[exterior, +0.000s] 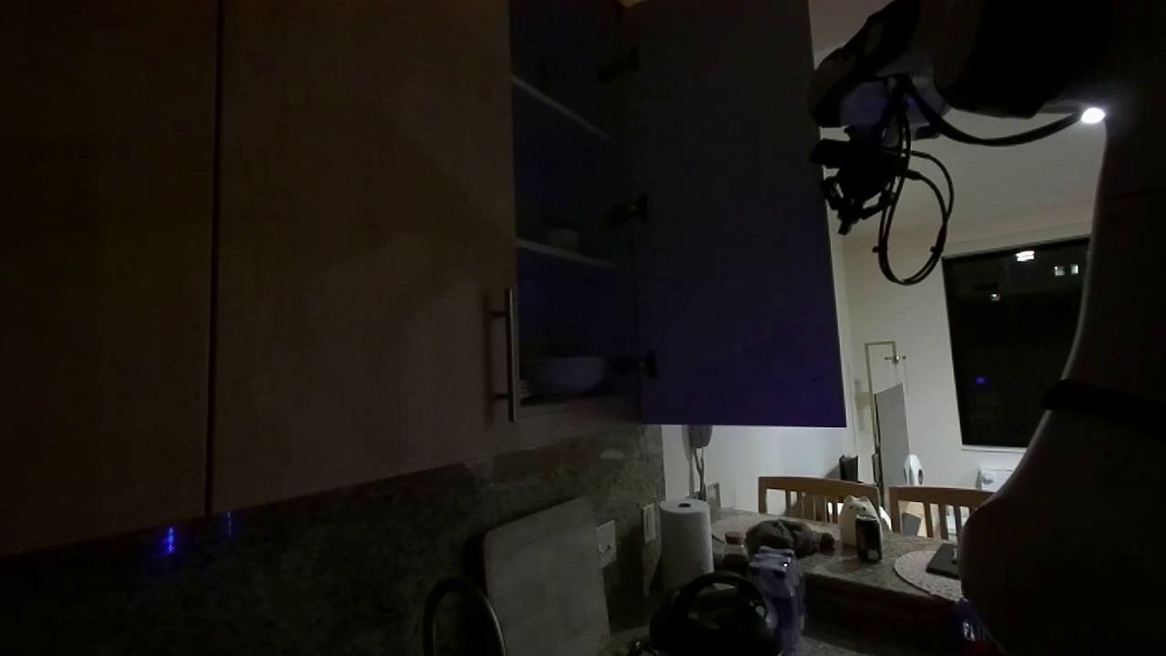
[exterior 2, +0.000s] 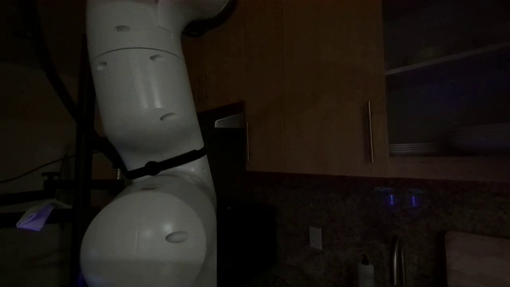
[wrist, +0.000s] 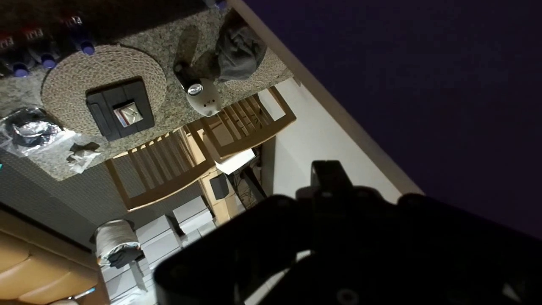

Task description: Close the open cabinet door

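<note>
Door (exterior: 738, 228): wide open at the far right end of the cabinet (exterior: 592, 417), bluish inside facing us in an exterior view, so nowhere near closed.
Free edge (wrist: 360, 131): pale strip in the wrist view, just beside the fingers (wrist: 330, 176).
Fingers: look pinched together, nothing between them. Can't tell if they're touching the door.
Inner face: the wrist view sees that bluish side, so I'd guess the fingers are inside or just off the edge. Shove from there and the door only goes wider, straining the hinges (exterior: 647, 364). Gotta get round to the outer face imo.
Tips: if they only just catch the edge, they could slide off mid-swing and leave the door half closed.
Cable (exterior: 938, 248): loop dangling near the door; could snag a corner if the arm (exterior 2: 147, 223) sweeps left.
Handle (exterior: 511, 355): sticks out on the neighbour door (exterior: 364, 228), to the left. Fingers riding the edge all the way could smack it.
Bowl (exterior: 565, 374): inside, low down, doesn't look like it'd block anything.
Table (wrist: 156, 38): far right, lower than the door, cat figure (wrist: 204, 99) on it. Probably out of the way.
Light: super dim, so contact's easy to misjudge.
</note>
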`<state>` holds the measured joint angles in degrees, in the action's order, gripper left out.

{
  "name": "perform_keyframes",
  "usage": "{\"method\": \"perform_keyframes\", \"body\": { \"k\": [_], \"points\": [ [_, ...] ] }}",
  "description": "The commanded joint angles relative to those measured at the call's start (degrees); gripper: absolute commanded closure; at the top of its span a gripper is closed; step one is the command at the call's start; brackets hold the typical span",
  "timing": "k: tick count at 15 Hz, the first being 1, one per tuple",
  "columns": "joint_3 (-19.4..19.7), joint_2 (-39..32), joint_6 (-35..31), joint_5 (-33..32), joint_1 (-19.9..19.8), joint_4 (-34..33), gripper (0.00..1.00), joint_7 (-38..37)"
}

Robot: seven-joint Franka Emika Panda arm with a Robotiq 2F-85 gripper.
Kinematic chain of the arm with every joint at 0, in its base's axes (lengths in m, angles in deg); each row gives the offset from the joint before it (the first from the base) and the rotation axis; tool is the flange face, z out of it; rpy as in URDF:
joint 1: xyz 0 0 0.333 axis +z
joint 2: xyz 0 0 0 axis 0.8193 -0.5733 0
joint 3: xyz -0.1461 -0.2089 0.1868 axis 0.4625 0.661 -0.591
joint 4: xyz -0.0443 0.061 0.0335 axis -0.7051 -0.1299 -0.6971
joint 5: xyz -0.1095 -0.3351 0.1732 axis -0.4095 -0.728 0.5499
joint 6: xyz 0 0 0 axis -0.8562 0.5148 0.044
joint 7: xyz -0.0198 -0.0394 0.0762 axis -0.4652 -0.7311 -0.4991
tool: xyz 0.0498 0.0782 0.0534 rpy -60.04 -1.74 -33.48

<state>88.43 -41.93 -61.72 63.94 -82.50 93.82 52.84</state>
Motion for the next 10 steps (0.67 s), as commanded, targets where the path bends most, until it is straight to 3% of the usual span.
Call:
{"method": "perform_keyframes", "body": {
  "k": [1,5,10],
  "points": [
    [0.1,-2.5,-1.0,0.6,-0.3,-1.8,1.00,0.7],
    [-0.3,-3.4,-4.9,-0.7,-0.6,-2.0,1.00,0.3],
    [-0.7,-1.8,-3.8,0.2,0.4,-0.5,1.00,3.6]
  ]
}}
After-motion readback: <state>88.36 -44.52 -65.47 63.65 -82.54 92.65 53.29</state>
